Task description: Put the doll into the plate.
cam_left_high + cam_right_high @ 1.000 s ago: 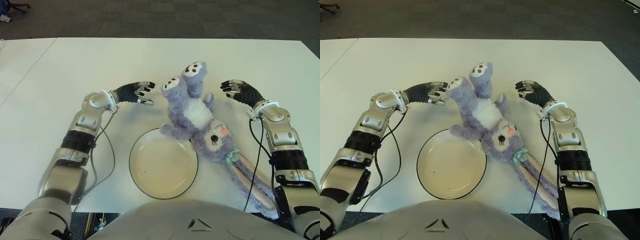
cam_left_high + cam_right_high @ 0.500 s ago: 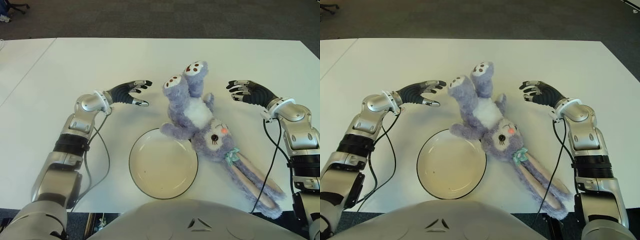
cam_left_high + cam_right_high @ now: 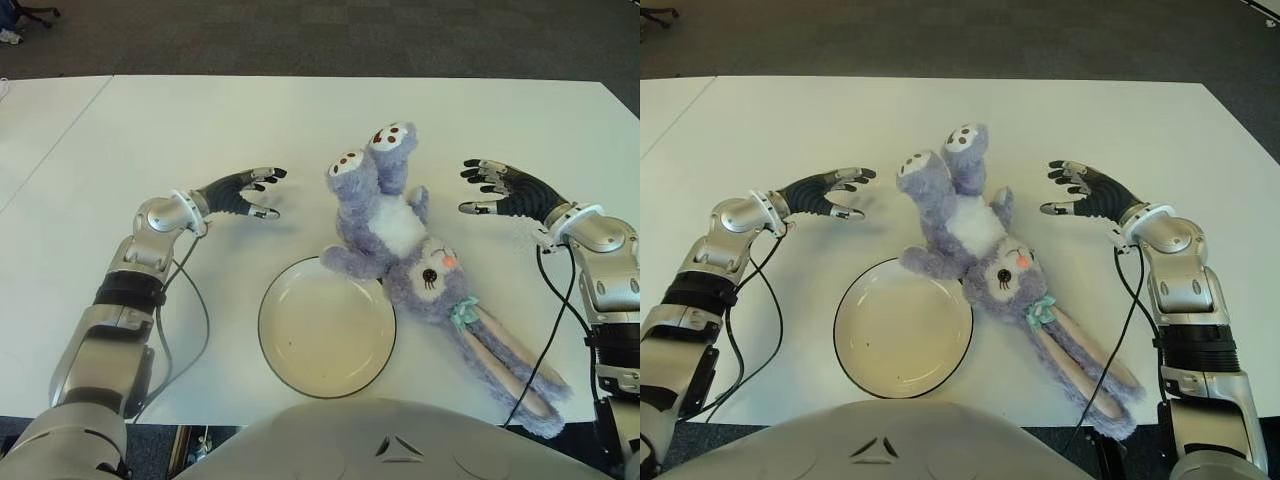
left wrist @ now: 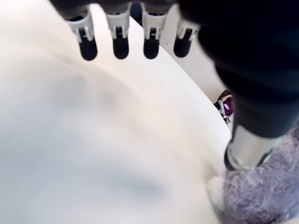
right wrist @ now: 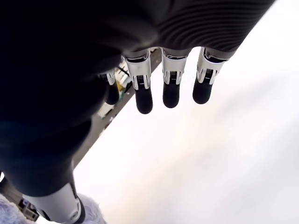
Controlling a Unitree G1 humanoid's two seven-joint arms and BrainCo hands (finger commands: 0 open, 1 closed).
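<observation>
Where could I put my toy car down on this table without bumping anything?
The far table beyond the bunny doll's feet is bare, and so is the left side past the open left hand. It is crowded near the front, where the doll touches the plate, with the open right hand nearby.

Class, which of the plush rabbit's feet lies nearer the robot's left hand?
The foot on the robot's left, lower in the eye view; the other foot lies farther from the left hand.
</observation>
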